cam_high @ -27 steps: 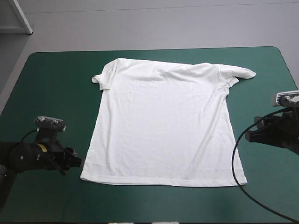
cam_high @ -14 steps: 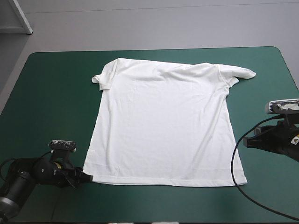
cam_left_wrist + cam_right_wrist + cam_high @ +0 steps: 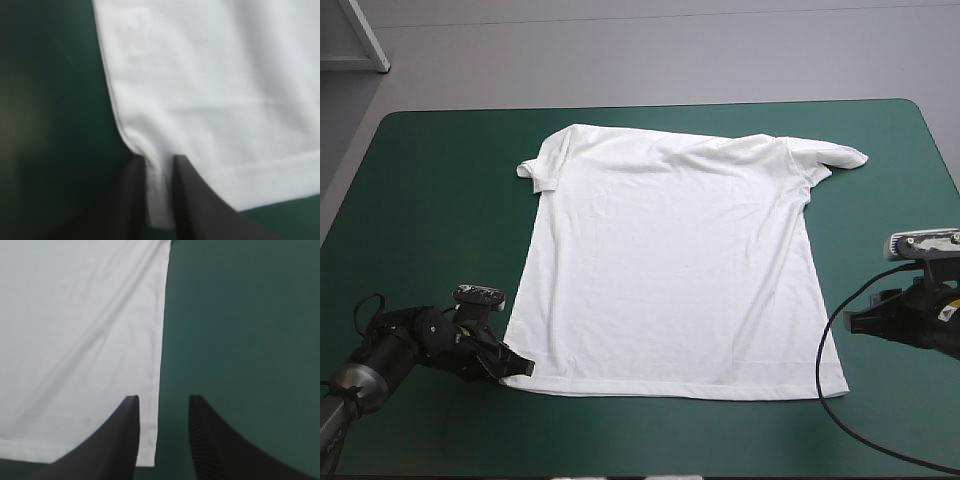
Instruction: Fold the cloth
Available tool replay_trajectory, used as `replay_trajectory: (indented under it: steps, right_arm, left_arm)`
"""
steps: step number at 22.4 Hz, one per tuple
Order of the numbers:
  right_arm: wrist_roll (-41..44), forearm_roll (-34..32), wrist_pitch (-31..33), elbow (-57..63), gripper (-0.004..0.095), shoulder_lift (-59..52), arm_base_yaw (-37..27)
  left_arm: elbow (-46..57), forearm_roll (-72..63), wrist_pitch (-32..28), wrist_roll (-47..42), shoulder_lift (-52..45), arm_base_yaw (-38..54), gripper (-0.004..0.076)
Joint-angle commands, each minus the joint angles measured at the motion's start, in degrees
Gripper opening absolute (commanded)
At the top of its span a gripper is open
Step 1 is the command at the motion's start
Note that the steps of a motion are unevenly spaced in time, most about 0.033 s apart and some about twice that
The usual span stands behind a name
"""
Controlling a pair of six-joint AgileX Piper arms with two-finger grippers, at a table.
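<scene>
The white T-shirt (image 3: 670, 270) is lying spread flat on the teal-green cover (image 3: 440, 180) of the counter, a little right of the middle. Its shoulders are pointing toward the far edge and its hem (image 3: 670, 388) is running along near the front edge. One short sleeve (image 3: 535, 170) is sticking out on the left, and the other sleeve (image 3: 840, 155) is reaching out on the right.

The left arm (image 3: 415, 345) is coming in low over the counter at the near left. The left jaws are sitting at the hem's left corner, all but together. In the left wrist view a narrow strip of that corner is showing white between the two black fingers (image 3: 125, 200), so the left jaws are clamping the T-shirt there.

The right arm (image 3: 920, 320) is moving down at the near right, just beside the shirt's right side edge. The right jaws are standing apart. In the right wrist view one black finger (image 3: 120, 440) is hanging over the shirt's near right corner while the other is hanging over bare cover, with the side edge running ahead between them. They are not touching the cloth.
</scene>
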Motion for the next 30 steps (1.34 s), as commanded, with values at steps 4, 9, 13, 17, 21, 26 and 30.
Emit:
replay_trajectory:
  steps: [4,9,13,17,21,26,30]
  right_arm:
    - [0.2,-1.4,-1.3,7.6,0.0335,-0.3,-0.2]
    - [0.2,-3.3,-3.1,14.1,0.0552,-0.3,-0.2]
    - [0.3,0.4,-6.1,20.2,0.0625,-0.2,-0.2]
    - [-2.6,3.2,-9.9,23.9,0.0561,-0.1,-0.2]
    - [-2.9,4.3,-13.6,24.3,0.0557,0.4,-0.2]
    - [-4.1,5.9,-14.3,24.3,0.0551,9.1,-0.2]
    - [-7.1,9.3,-13.5,24.3,0.0488,14.1,-0.2]
  left_arm:
    - [0.6,-3.0,0.0,1.9,0.8,-0.3,0.0019]
    - [0.6,-3.0,-0.2,2.1,0.8,-0.3,0.0019]
    - [0.6,-5.2,-0.4,3.8,0.8,-0.3,0.0019]
    - [0.6,-5.3,-1.9,3.8,0.9,-0.3,0.0019]
    - [0.6,-5.6,-1.8,3.9,0.9,-0.3,0.0019]
    - [0.6,-5.7,-1.2,3.8,0.9,-0.3,0.0019]
    - [0.6,-5.7,-1.2,3.8,0.9,-0.3,0.0019]
